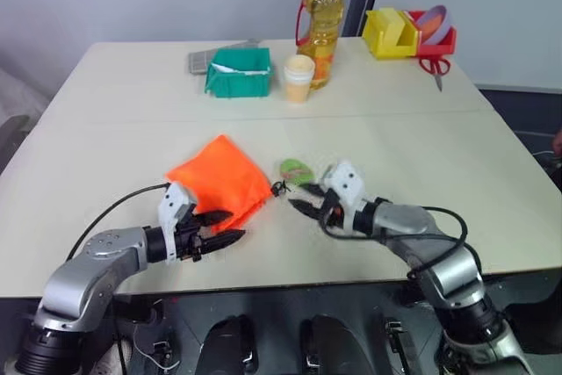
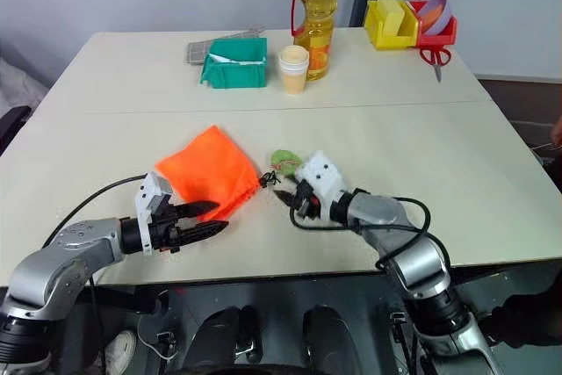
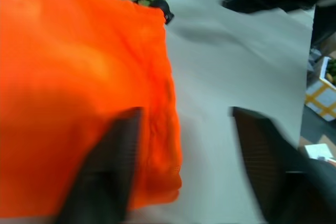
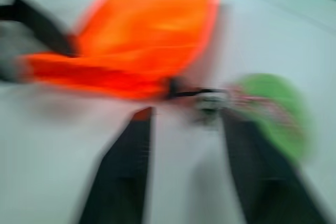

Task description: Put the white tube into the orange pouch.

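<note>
Both grippers stand released and empty: left gripper [image 1: 221,227] at the orange pouch's [image 1: 219,177] near-edge corner, right gripper [image 1: 306,198] beside its green tag [image 1: 296,169]. A long white thing is visible in the green bin; judging by that, the white tube is likely not yet inside.

A yellow oil bottle [image 1: 320,22], a paper cup [image 1: 299,77] and a green bin [image 1: 238,72] stand at upper centre on the table [image 1: 457,155]. Yellow and red trays [image 1: 408,32] with scissors [image 1: 435,68] sit upper right.
</note>
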You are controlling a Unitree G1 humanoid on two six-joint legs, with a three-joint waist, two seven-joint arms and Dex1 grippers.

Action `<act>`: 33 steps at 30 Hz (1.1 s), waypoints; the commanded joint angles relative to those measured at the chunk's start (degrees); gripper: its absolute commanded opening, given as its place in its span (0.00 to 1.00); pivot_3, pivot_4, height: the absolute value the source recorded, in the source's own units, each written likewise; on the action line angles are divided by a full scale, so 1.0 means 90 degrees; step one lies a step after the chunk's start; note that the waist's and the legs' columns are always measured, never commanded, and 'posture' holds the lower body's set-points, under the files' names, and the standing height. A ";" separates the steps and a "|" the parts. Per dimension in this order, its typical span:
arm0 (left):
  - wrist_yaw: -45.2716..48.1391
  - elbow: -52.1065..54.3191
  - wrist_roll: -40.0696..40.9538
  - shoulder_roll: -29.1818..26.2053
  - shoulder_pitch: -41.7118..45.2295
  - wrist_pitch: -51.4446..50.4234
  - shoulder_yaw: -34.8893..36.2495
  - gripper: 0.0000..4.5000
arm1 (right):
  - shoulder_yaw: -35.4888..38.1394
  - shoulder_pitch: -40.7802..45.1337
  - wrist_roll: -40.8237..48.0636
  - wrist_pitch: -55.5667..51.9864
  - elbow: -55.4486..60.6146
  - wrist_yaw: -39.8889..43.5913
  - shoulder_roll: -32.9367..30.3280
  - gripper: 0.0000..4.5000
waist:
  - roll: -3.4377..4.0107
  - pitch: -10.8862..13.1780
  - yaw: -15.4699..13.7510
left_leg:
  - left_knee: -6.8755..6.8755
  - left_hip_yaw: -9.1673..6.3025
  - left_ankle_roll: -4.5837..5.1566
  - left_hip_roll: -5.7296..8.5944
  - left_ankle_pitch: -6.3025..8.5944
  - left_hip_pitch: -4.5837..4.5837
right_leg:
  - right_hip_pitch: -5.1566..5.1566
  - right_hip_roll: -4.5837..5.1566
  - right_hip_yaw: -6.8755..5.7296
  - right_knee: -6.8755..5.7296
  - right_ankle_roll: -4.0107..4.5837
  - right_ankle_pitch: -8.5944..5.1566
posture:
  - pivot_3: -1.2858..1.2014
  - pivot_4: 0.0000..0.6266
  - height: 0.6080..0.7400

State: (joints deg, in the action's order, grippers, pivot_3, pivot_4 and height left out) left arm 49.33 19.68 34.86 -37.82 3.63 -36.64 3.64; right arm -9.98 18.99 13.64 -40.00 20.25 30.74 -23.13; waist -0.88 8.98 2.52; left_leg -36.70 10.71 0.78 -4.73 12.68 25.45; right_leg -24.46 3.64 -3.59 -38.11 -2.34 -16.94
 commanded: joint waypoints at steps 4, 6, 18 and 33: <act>0.0058 -0.0050 -0.0090 0.0305 0.0270 0.0861 0.0265 0.78 | 0.0889 0.0567 0.0160 -0.0280 -0.1036 -0.1023 0.0846 0.64 | 0.0000 0.0000 0.0004 | 0.0000 0.0005 0.0002 0.0001 -0.0002 0.0005 | 0.0021 0.0000 0.0000 0.0000 -0.0002 0.0001 | 0.52 0.24 1.00; 0.0025 -0.0094 -0.0161 0.0336 0.0273 0.0971 0.0214 0.78 | 0.1117 0.0754 0.0281 -0.0398 -0.1382 -0.1198 0.1116 0.64 | 0.0000 0.0000 0.0015 | 0.0001 0.0009 -0.0005 0.0001 -0.0021 0.0004 | 0.0020 -0.0003 0.0001 -0.0002 -0.0004 0.0002 | 0.52 0.24 1.00; -0.0253 -0.0210 -0.0336 0.0586 0.0270 0.1290 0.0199 0.78 | 0.0745 0.0873 0.0214 -0.0782 -0.2171 -0.1034 0.1313 0.64 | 0.0000 0.0000 0.0004 | 0.0000 0.0013 -0.0012 0.0000 -0.0034 0.0000 | 0.0024 -0.0013 0.0000 -0.0009 -0.0029 0.0014 | 0.52 0.24 1.00; -0.0377 -0.0726 -0.0736 0.0815 0.0607 0.1794 0.0043 0.78 | 0.0991 0.0574 0.0082 -0.0121 -0.0590 -0.0949 0.0751 0.02 | 0.0000 -0.0001 -0.0023 | -0.0006 0.0013 -0.0013 0.0000 -0.0034 0.0003 | 0.0024 -0.0013 -0.0001 -0.0011 -0.0030 0.0015 | 0.52 0.24 1.00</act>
State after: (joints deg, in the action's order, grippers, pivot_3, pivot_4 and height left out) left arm 45.88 13.32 29.08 -30.76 8.00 -22.62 3.91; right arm -3.14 24.10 13.76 -43.90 9.11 21.75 -15.58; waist -0.88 8.98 2.32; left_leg -36.75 10.83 0.66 -4.73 12.37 25.47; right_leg -24.23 3.53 -3.60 -38.20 -2.62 -16.81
